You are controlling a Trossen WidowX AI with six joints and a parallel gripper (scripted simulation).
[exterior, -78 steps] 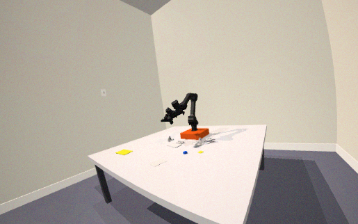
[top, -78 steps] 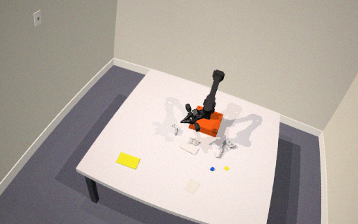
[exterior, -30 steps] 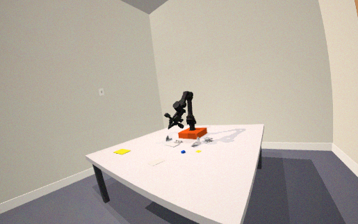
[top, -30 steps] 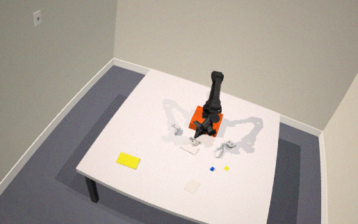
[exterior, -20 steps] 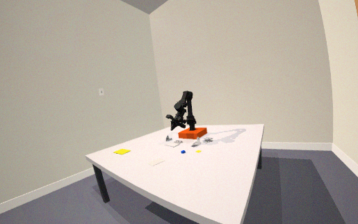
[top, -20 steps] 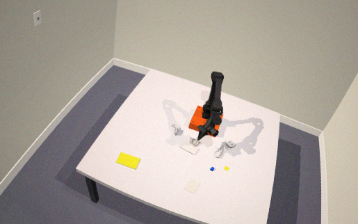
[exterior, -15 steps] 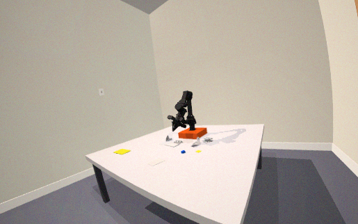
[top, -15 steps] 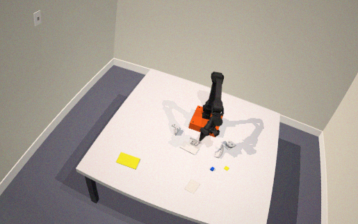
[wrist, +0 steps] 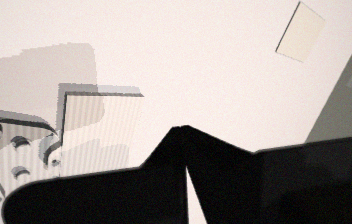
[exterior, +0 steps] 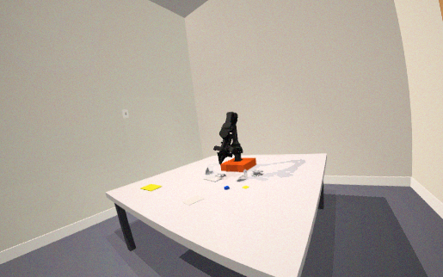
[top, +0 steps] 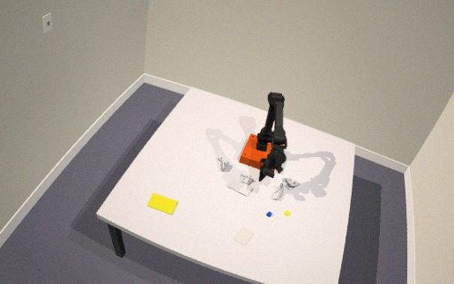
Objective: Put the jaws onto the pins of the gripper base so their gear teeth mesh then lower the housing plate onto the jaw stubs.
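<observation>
My gripper (top: 261,179) (exterior: 221,163) (wrist: 180,134) is shut, with nothing between its fingertips. It hangs above the table near the pale parts. A pale piece with several round raised features (top: 247,179) (wrist: 8,156), which looks like the gripper base, lies beside a flat pale plate (top: 239,189) (wrist: 102,130). A small pale part (top: 223,165) (exterior: 208,171) lies left of them. Two more pale parts lie to the right, a long one (top: 277,192) and a wider one (top: 291,183). Which are the jaws and which the housing plate is too small to tell.
An orange block (top: 251,154) (exterior: 238,165) stands at the arm's base. A yellow plate (top: 162,204) (exterior: 151,187) lies at the left. A blue cube (top: 269,214) (exterior: 226,187), a small yellow piece (top: 287,213) (exterior: 245,187) and a cream square (top: 244,235) (exterior: 193,200) (wrist: 300,32) lie toward the front.
</observation>
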